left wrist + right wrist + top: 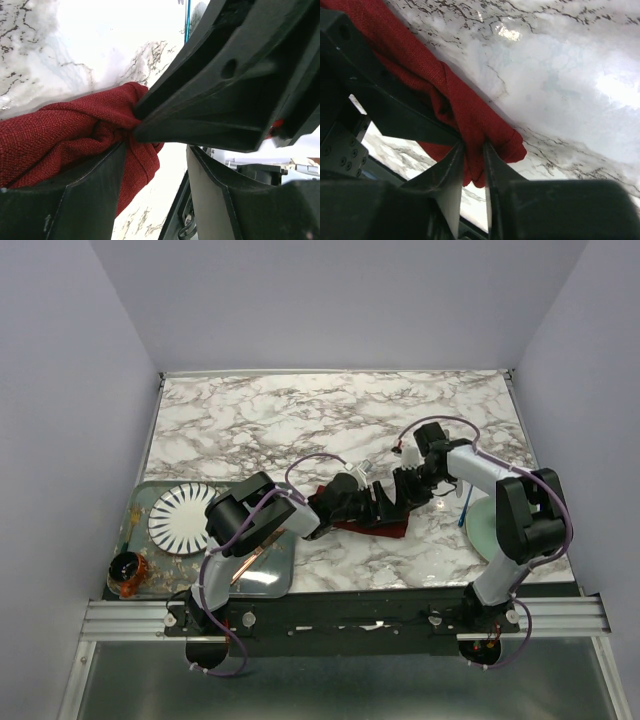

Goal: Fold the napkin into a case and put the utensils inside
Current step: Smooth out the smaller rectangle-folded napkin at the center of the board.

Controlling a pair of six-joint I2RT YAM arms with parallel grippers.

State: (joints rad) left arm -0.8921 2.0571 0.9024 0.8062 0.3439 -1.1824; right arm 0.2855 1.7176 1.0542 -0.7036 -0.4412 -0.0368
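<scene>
Both arms meet at mid-table (300, 420) over the napkin (378, 527), which lies as a bunched, creased dark red heap, not a flat pocket.

Right gripper (474, 146): in its wrist view the two fingers (451, 172) stand nearly together with a fold of the napkin (470, 115) pinched between them. I record it as clamped on the cloth. From above, the right gripper (398, 492) sits at the heap's far right edge.

Left gripper (157, 150): its fingers (95, 195) stand well apart. The napkin (60, 130) drapes against the left-hand finger only, and a gap shows beside the other, so I note it as spread and gripping nothing. A black finger of the other arm crosses the upper right of this view, its tip touching the cloth. In the top view the left gripper (362, 502) is just beside the right one.

The fork (466, 510), blue handle, rests at the far-left rim of a pale green plate (480, 532), right of the napkin and apart from it.

On the left, a tray (140, 492) holds a striped plate (185, 518) and a copper knife (250, 562).
</scene>
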